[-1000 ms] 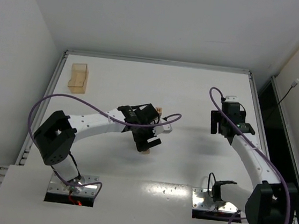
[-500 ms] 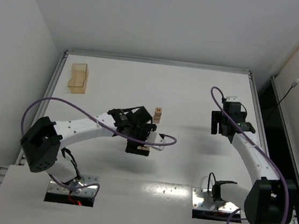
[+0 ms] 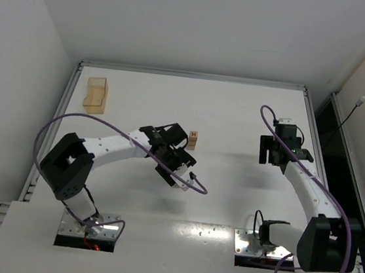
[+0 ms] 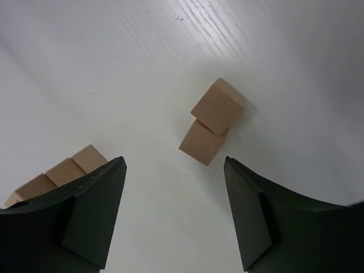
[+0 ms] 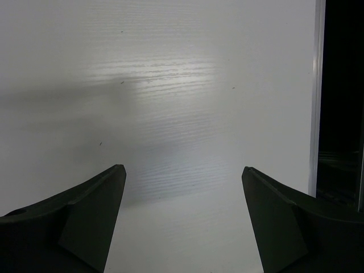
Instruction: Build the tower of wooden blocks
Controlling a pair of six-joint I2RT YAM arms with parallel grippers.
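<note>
Tower point(image 4: 211, 122) apparently just beyond left tool point(image 4: 173, 165)

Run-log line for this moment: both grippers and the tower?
left gripper: open, empty | right gripper: open, empty | tower: three high

Three-cube tower point(image 4: 211, 124), top seemingly lined up

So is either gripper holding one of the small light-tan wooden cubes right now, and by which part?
Nothing is held: the left gripper and the right gripper are both open, with no cube between their jaws.
</note>
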